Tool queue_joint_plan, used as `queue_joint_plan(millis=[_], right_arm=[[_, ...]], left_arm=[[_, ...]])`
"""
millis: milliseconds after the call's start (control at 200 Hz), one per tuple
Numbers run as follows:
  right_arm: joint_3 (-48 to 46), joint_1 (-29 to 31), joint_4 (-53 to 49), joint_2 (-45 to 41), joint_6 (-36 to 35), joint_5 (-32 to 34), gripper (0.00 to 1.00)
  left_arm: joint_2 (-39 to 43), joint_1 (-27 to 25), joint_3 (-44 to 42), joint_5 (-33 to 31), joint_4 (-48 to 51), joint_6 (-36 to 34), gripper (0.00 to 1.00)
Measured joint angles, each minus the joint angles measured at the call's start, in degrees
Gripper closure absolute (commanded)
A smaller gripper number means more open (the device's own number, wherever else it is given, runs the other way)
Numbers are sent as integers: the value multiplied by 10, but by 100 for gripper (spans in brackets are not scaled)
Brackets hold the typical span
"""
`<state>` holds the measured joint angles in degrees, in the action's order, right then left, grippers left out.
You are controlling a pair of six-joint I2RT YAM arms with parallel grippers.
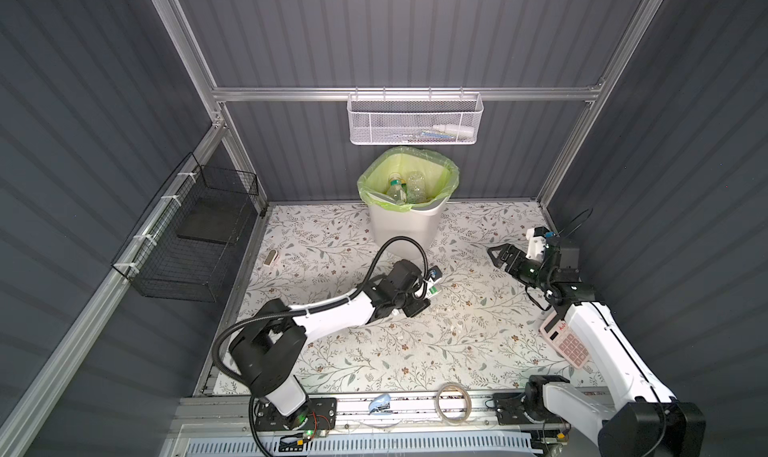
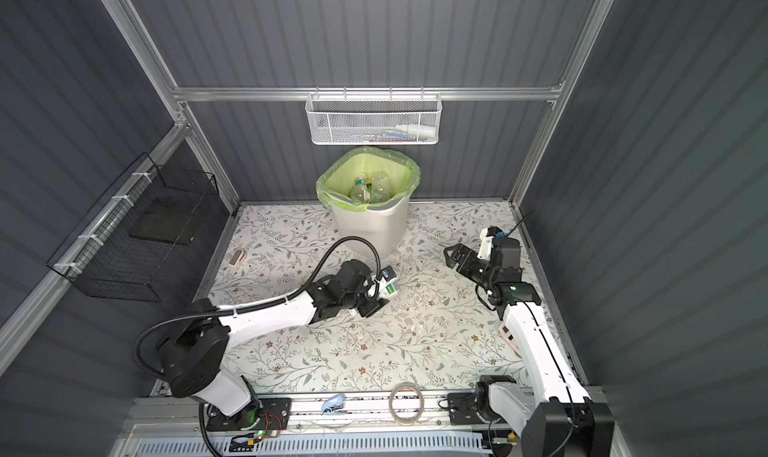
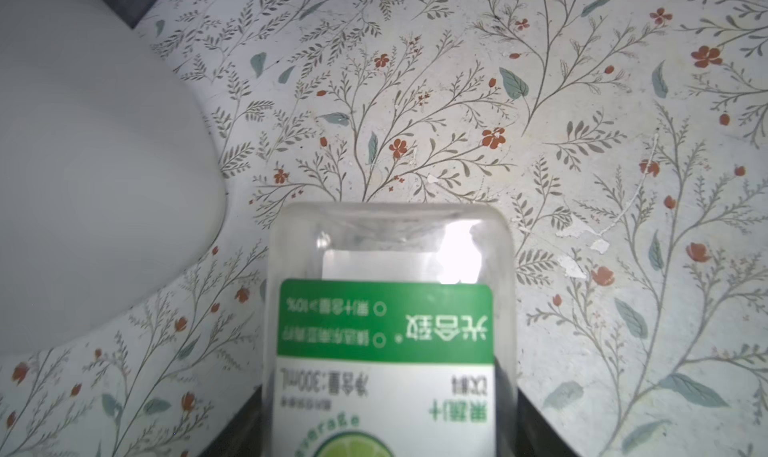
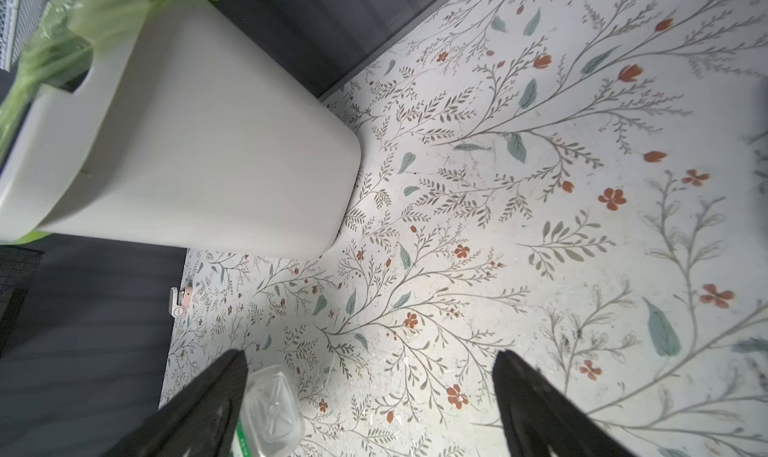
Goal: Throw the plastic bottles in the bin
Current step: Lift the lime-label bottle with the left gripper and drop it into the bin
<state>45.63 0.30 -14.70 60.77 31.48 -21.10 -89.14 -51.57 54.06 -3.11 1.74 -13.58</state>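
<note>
A clear plastic bottle (image 3: 386, 330) with a green-and-white label sits between the dark fingers of my left gripper (image 3: 390, 426), which is shut on it. Both top views show this bottle (image 1: 432, 286) (image 2: 388, 286) held just above the floral mat, in front of the bin (image 1: 403, 226) (image 2: 365, 226). The white bin has a light green liner, and two clear bottles (image 1: 397, 189) lie inside it. My right gripper (image 1: 496, 257) (image 4: 370, 355) is open and empty, to the right of the bin. The held bottle's base (image 4: 272, 413) shows beside one of its fingers.
A white mesh basket (image 1: 415, 118) hangs on the back rail above the bin. A black wire basket (image 1: 187, 234) hangs on the left wall. A pink calculator (image 1: 565, 342) lies under the right arm. A tape roll (image 1: 453, 403) and a blue stapler (image 1: 380, 403) lie at the front edge.
</note>
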Motion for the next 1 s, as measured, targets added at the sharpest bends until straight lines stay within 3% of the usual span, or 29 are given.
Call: queue_joint_plan(millis=[380,670,856,1001], right_arm=[[2,119,-30,73,-19,58,7],[10,168,-40,100,-20,106,7],[10,174,-37,98,-17,125,7],[10,174,-16,89,-9,130,8]], left_arm=[[296,51,-176,-91,-97,118,48],[454,71,-203,-139,-157,130,47],[414,71,-77,-132,-161,34,45],[243,83,188,-98,-151,-47,44]])
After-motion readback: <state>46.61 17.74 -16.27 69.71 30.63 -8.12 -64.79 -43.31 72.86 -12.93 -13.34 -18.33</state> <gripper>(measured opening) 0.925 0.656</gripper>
